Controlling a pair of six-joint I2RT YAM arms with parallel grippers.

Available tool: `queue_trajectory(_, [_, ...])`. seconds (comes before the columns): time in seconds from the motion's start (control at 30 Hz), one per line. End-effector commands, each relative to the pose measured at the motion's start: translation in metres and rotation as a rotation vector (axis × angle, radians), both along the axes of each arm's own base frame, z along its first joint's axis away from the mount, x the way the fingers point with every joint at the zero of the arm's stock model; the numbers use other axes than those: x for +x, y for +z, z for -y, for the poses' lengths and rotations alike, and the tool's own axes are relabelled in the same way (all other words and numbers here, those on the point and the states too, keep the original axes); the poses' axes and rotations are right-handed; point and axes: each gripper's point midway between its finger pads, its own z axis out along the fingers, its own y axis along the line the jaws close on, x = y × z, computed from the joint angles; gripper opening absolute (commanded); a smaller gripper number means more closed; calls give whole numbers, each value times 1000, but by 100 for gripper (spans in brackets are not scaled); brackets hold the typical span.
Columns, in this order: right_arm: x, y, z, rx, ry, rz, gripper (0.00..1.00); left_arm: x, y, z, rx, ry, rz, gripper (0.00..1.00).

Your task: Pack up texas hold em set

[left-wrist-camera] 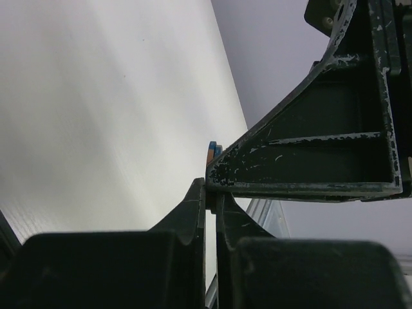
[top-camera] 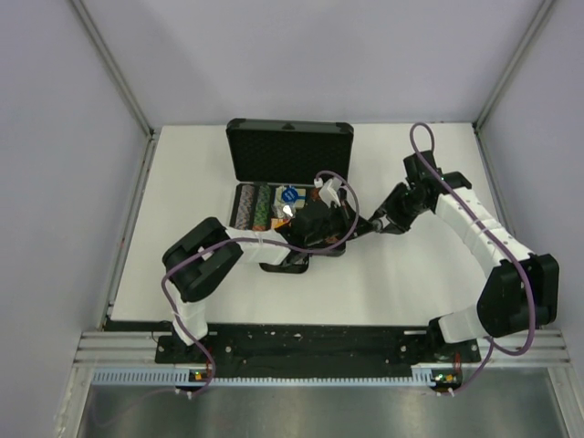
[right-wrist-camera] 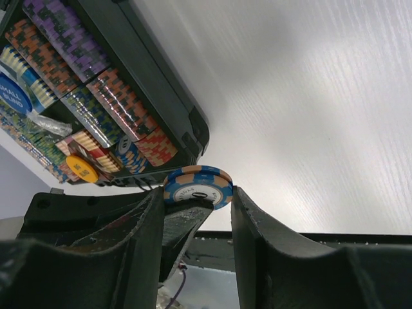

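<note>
Case: black, hard-shelled rectangle (right-wrist-camera: 158, 87) lying open at the back middle of the white table (right-wrist-camera: 309, 96). Its lid (top-camera: 289, 152) stands upright and is lined with dimpled foam.
Chip rows: striped discs stacked on edge in troughs (right-wrist-camera: 61, 29), in purple, orange, green and blue, with glossy rims.
Buttons: a round blue one (right-wrist-camera: 11, 96) and a round yellow one (right-wrist-camera: 82, 168) lie among the rows.
Chip: a flat blue-and-orange disc (right-wrist-camera: 197, 185) in the air just outside the case's corner.
Right gripper: (right-wrist-camera: 198, 196) partly open. Its two smooth black fingers press the chip's opposite rims, so it holds the chip across its width.
Left gripper: (left-wrist-camera: 210, 188) fingers drawn almost together, pinching the same chip's edge. A thin blue-and-orange sliver of it shows just above the tips.
Left wrist view only: the chip seen edge-on, and a scuffed, ribbed black finger (left-wrist-camera: 322, 154) of the right gripper close over the left tips.
Right wrist view only: the chip's face.
Top view only: both arms meeting at the case's near right side.
</note>
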Motion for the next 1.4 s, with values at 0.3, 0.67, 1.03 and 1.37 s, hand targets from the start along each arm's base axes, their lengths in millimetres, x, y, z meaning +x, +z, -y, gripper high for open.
queue_trajectory(0.3, [26,60,16,-57,55,297,70,-11,34,-10,140,-96,253,0])
queue_trajectory(0.67, [14,77,22,-108,259,457,62,-41,6,-109,670,-335,592,0])
queue_trajectory(1.03, [7,50,24,-113,269,418,60,-44,-21,-174,1042,-607,670,0])
queue_trajectory(1.37, [11,46,26,-129,264,405,60,-19,-45,-159,1131,-712,667,0])
